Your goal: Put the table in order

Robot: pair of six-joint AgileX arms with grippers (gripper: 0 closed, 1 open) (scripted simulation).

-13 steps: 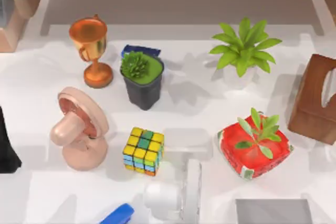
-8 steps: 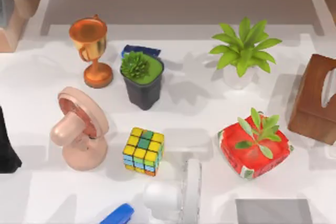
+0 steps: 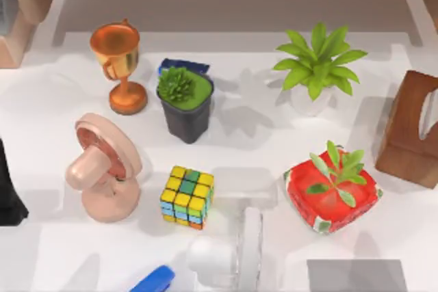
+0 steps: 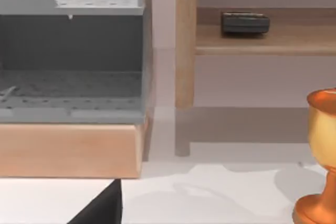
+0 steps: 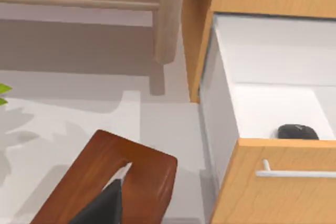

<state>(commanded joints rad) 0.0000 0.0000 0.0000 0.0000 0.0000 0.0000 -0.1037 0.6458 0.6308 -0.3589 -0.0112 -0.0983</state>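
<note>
Nothing among the objects had shifted since the earlier frames; only the soft shadows on the right side of the table (image 3: pixel 55 100) had drifted a little. The white table spread across the whole top view, under every object.

At its left rear stood a copper trophy (image 3: pixel 118 66), and just beside it a dark pot (image 3: pixel 185 104) with a small succulent, a blue item (image 3: pixel 183 66) peeking out behind the pot. A pink fan (image 3: pixel 102 169) sat near the left side, with a colourful puzzle cube (image 3: pixel 187 197) close to its right. A white fan (image 3: pixel 233 254) and a blue object (image 3: pixel 154 280) lay at the front edge. To the right were a leafy plant (image 3: pixel 318 66) in a white pot, a red watermelon-patterned planter (image 3: pixel 332 193), a grey slab (image 3: pixel 356 275), and a brown tissue box (image 3: pixel 410 131).

The left arm (image 3: pixel 8 189) was a dark shape at the table's left edge. The left gripper (image 4: pixel 102 211) faced a grey rack (image 4: pixel 71 56) and a wooden shelf (image 4: pixel 262 43); whether it was released or clenched could not be told. The right gripper (image 5: pixel 105 203) hung over the tissue box beside an open drawer (image 5: pixel 273 108) holding a small dark item (image 5: pixel 297 131); its state could not be told either.
</note>
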